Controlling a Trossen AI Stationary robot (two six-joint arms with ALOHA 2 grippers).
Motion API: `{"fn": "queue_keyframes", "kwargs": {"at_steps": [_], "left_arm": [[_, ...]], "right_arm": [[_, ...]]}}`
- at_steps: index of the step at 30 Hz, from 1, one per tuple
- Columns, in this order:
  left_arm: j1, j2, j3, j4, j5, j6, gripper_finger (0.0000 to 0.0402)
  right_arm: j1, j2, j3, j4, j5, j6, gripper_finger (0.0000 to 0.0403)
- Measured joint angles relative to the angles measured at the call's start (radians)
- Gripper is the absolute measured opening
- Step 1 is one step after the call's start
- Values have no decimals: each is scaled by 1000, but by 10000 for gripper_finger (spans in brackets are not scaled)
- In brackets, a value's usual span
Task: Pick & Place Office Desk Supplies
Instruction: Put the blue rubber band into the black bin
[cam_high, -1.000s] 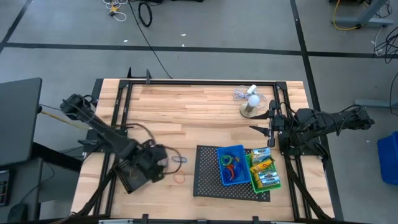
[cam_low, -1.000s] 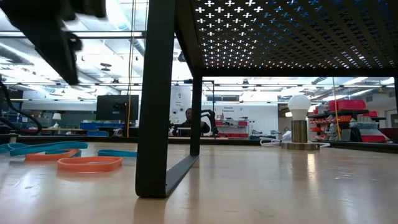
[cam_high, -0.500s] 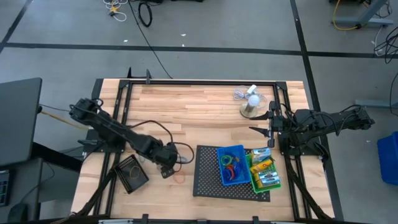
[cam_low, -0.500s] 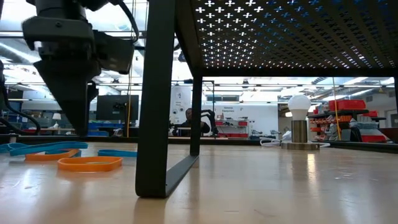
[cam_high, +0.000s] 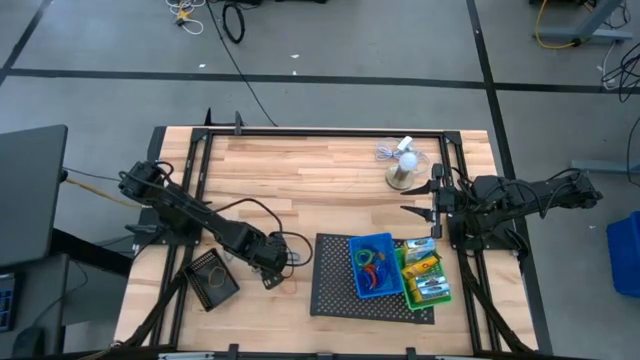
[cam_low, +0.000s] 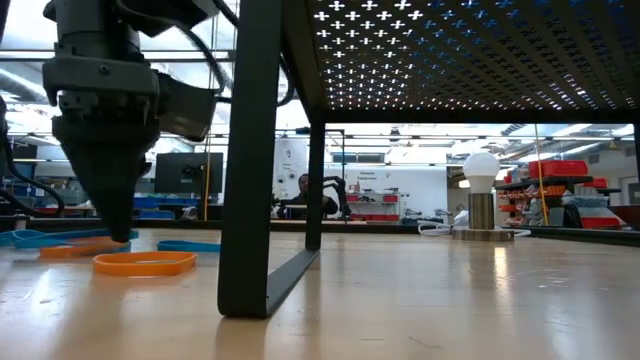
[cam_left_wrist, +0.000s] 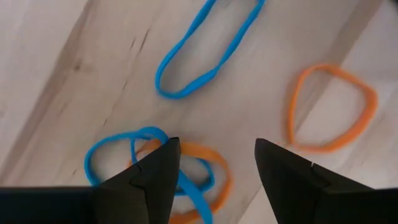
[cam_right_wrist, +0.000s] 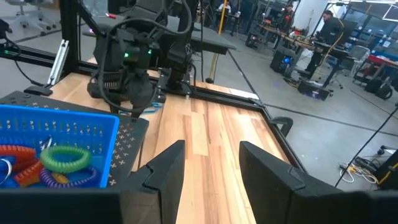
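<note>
The left gripper (cam_left_wrist: 214, 163), jaws parted, stands over tangled thin blue and orange rubber-band loops (cam_left_wrist: 180, 180) lying on the wooden table (cam_high: 330, 180) left of the large flat black mesh tray (cam_high: 335, 285). They look light, limp and stretchy; pinching crossed strands seems best. It has come lower and narrowed. The right gripper (cam_right_wrist: 208, 163) waits open at the right edge.

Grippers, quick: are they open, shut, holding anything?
Left gripper: jaws open, empty, over rubber bands.
Right gripper: jaws open, empty.
</note>
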Motion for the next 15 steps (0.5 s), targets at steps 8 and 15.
{"fn": "queue_keyframes", "kwargs": {"at_steps": [8,15], "left_arm": [[-1,21,25,-12,32,10,217],[-8,17,92,-77,5,54,217]], "right_arm": [[0,0,0,0,-1,-1,160],[0,0,0,0,-1,0,160]]}}
